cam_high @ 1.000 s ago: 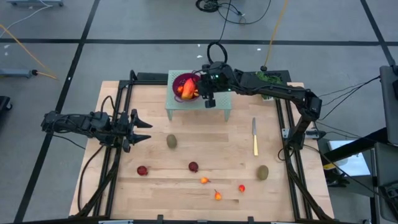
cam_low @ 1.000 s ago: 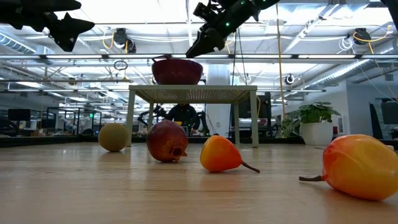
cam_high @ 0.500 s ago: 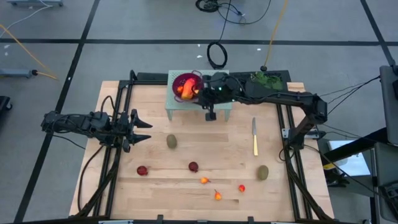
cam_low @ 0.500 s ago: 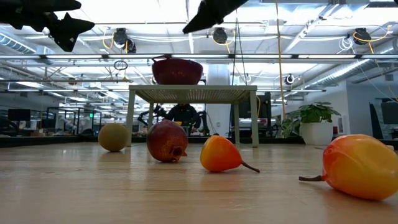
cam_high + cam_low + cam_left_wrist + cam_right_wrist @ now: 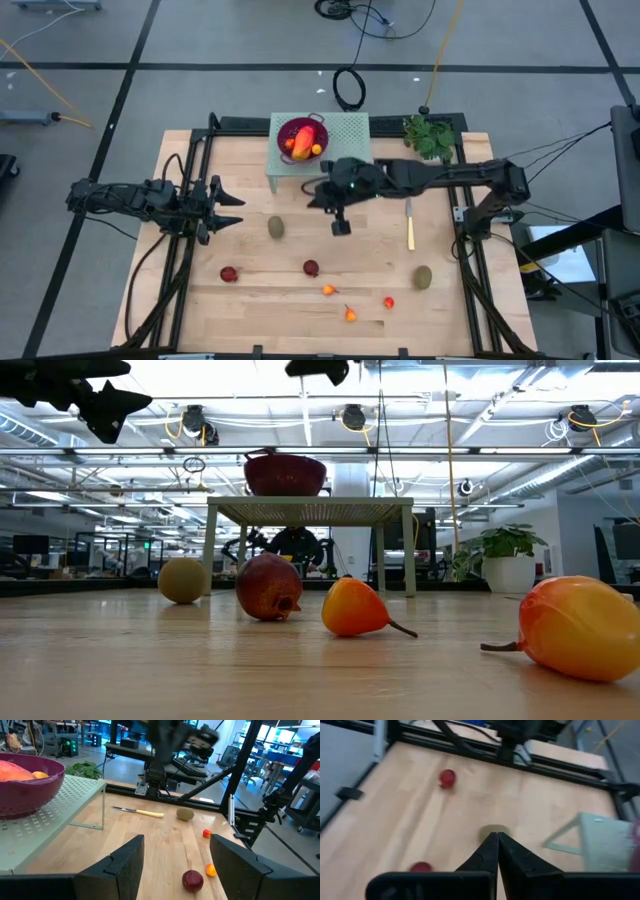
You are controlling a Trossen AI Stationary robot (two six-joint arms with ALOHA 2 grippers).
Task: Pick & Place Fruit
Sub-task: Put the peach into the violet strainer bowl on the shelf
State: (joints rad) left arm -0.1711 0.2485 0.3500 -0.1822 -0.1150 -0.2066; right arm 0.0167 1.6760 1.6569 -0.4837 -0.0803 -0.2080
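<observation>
Toy fruit lies scattered over the front half of the bench: a brown-green oval (image 5: 276, 228) near the middle, a second oval (image 5: 423, 276) toward the right edge, two dark red balls (image 5: 311, 268) and three tiny orange-red pieces (image 5: 351, 314) close to the front edge. The large red-orange oblong (image 5: 302, 141) already sits in the purple bowl (image 5: 285, 130) on the raised mesh stand (image 5: 345, 135) at the back edge. The pieces look light, hard and smooth, likely to roll or squirt out of a pinch; each is best taken across its widest middle from straight above. The right gripper (image 5: 318, 193) reaches out slanting downward over the bench centre, jaws pressed together and empty, pointing toward the nearer oval. The left gripper (image 5: 226, 210) waits above the left edge, jaws apart, holding nothing. A yellow-handled knife (image 5: 409, 222) lies untouched at right.
</observation>
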